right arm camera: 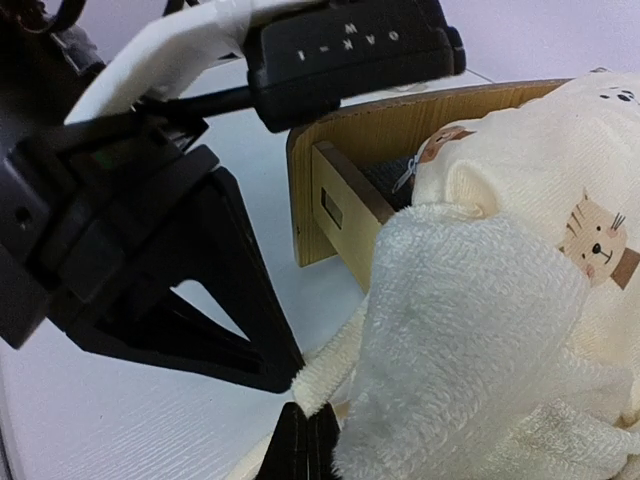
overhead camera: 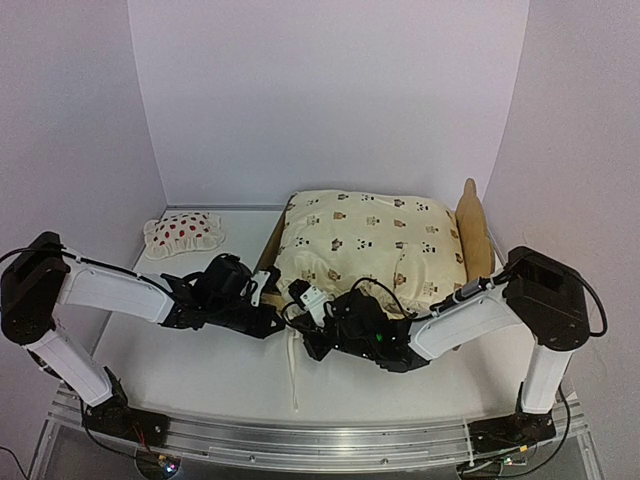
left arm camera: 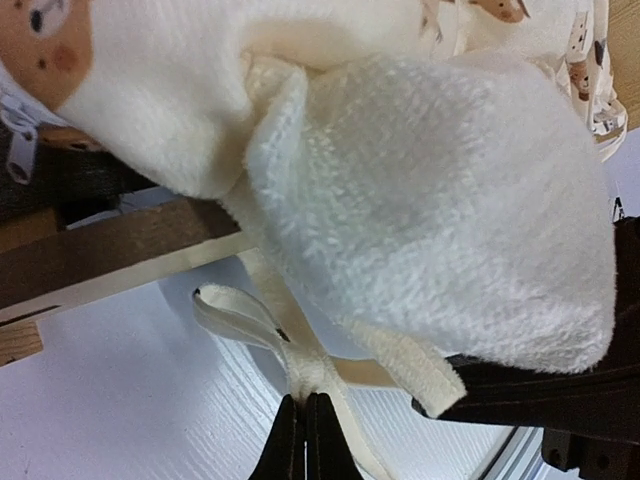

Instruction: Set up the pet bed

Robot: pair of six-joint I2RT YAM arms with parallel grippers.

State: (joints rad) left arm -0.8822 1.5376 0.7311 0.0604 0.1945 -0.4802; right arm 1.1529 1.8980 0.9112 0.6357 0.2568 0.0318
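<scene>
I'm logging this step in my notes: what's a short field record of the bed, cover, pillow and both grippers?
pet bed: wooden frame, mid-table, mostly covered
cover: cream animal print, heaped on the bed
tie: trails from the cover onto the table
pillow: strawberry print, far left, apart from the bed
left gripper: shut, tips at the tie
right gripper: shut, at the cover's fleece edge

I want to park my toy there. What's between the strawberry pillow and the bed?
Nothing, just bare table between the pillow and the bed. The top view shows it.
</scene>
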